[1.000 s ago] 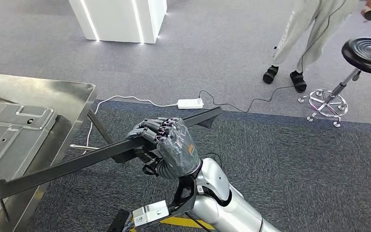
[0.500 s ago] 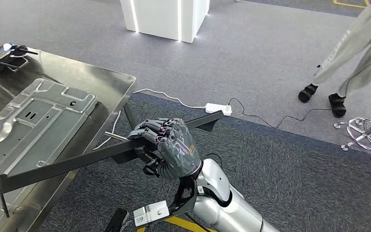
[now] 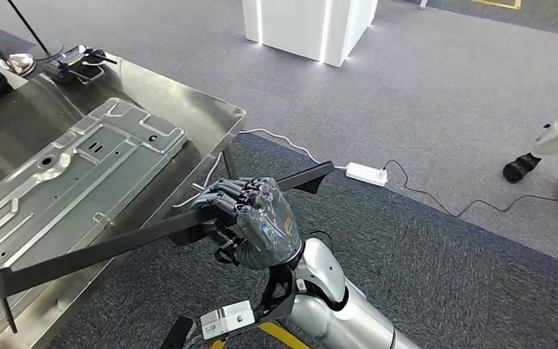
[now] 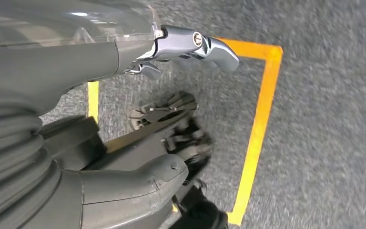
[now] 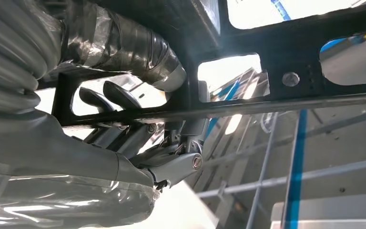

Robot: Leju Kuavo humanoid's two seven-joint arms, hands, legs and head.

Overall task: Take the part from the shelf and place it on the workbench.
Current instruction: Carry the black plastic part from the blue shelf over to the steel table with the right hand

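My right hand (image 3: 258,222) grips a long black metal bar, the part (image 3: 102,251), near its middle. The bar runs level from beside the power strip to its bent left end, which hangs over the near edge of the steel workbench (image 3: 203,120). A stamped silver panel (image 3: 65,174) lies flat on the bench. In the right wrist view the fingers (image 5: 124,102) wrap round the black part (image 5: 286,76), which has cut-out windows. My left hand (image 4: 100,71) hangs over grey carpet with its fingers apart and nothing in it.
A white lit pillar (image 3: 305,25) stands at the back. A white power strip (image 3: 367,173) and its cables lie on the carpet past the bench corner. A person's feet (image 3: 545,174) show at the right edge. A small dark device (image 3: 80,62) sits at the bench's far end.
The camera has turned left: workbench and panel come further into the picture, the person and stool slide out to the right. The right hand keeps its hold on the part.
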